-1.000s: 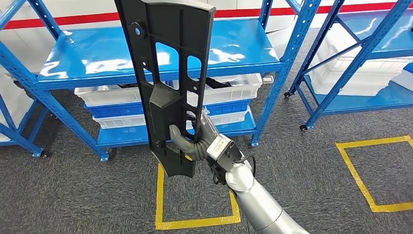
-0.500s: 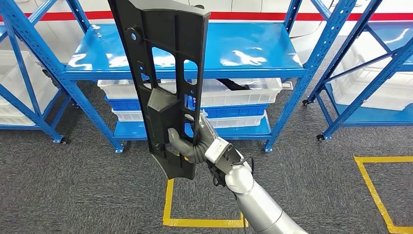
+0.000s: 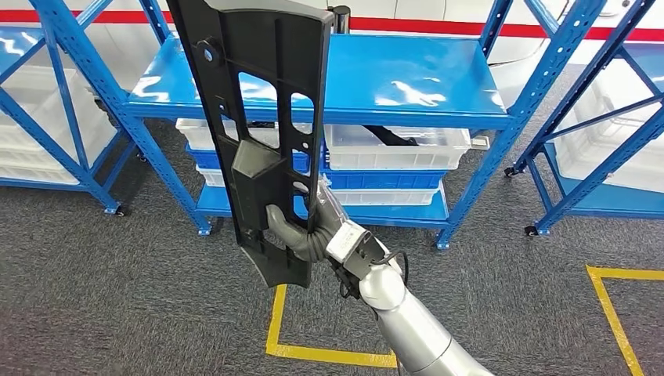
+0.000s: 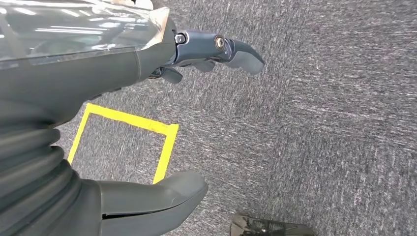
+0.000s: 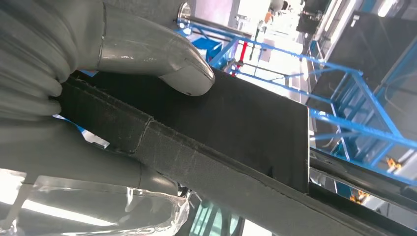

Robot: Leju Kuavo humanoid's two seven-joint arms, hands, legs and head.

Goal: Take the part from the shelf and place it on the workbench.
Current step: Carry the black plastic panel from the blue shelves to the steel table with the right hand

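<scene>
A long black plastic part (image 3: 262,125) with several cut-outs stands almost upright in the head view, its top tilted slightly left. My right hand (image 3: 301,235) grips it near its lower end, thumb across the front. The right wrist view shows the thumb (image 5: 162,59) pressed on the part's dark flat face (image 5: 236,128). In the left wrist view my left hand (image 4: 123,64) hangs over grey carpet with its fingers apart and nothing in it.
A blue steel shelf (image 3: 407,74) stands straight ahead, with white and blue bins (image 3: 391,153) stacked on its lower level. More blue racks flank it on both sides. Yellow tape squares (image 3: 313,348) mark the grey carpet below my right arm.
The whole scene has slid to the right in the picture, so the camera has turned left. The part stays gripped in my right hand in the same pose.
</scene>
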